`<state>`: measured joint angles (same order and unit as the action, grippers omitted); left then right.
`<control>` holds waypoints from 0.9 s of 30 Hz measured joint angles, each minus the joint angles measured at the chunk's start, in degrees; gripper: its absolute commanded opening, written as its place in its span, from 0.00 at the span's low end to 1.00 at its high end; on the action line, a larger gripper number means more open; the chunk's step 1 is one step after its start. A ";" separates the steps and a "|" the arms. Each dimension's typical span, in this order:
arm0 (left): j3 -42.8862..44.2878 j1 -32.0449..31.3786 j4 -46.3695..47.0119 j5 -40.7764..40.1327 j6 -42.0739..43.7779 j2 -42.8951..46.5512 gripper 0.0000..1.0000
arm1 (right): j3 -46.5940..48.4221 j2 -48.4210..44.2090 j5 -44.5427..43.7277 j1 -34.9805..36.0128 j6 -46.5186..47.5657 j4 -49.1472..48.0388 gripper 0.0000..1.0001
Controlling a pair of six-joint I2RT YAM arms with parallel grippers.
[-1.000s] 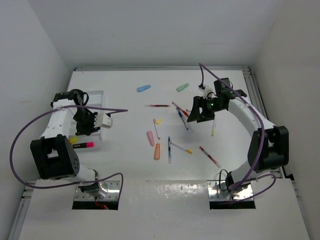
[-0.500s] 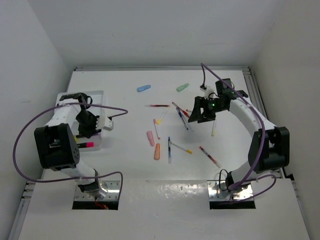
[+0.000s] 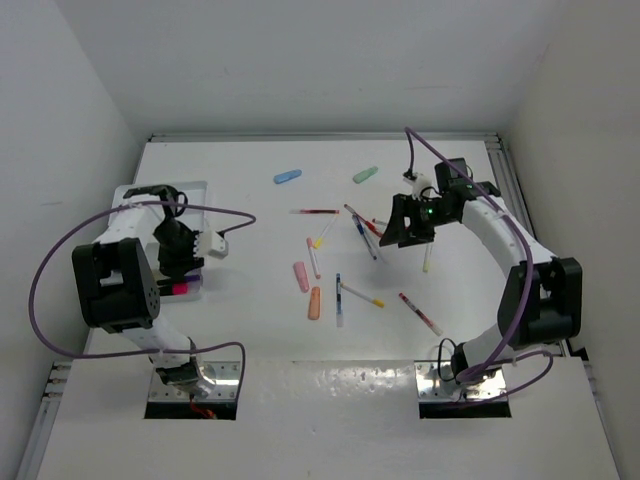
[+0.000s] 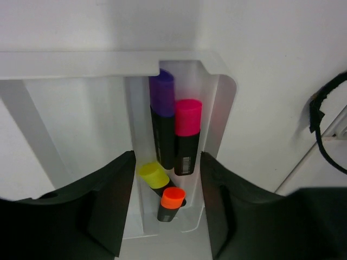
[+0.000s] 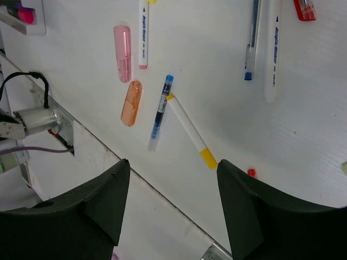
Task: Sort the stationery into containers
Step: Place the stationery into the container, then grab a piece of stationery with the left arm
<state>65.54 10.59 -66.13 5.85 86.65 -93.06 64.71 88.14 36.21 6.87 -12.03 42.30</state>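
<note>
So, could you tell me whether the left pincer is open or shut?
Open: the left pincer has its fingers wide apart, gripping nothing, above black highlighters with coloured caps lying in the white plastic tray.

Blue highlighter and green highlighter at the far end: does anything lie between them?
Nothing. In the top view, the stretch of table between the blue highlighter and the green highlighter is bare.

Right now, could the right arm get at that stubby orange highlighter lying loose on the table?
Probably yes. The orange highlighter lies in the open, with only a pink highlighter and a few pens near it and nothing on top. The right arm hovers nearby with empty, open jaws.
</note>
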 measured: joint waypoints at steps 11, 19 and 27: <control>13.22 -0.76 -6.73 5.68 -2.32 -0.90 0.56 | -0.55 -2.21 -0.20 -0.79 1.18 0.66 0.64; 27.65 -5.97 -4.63 15.98 -18.71 -0.46 0.50 | -1.84 -4.00 -0.72 -2.78 1.77 0.26 0.63; 15.65 -20.85 9.31 27.96 -34.29 4.96 0.61 | -6.12 -7.43 -1.36 -4.96 2.32 0.28 0.64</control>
<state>81.19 -10.26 -56.82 33.80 52.36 -88.09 58.59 80.71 34.85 1.91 -9.72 42.59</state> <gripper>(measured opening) 0.587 0.635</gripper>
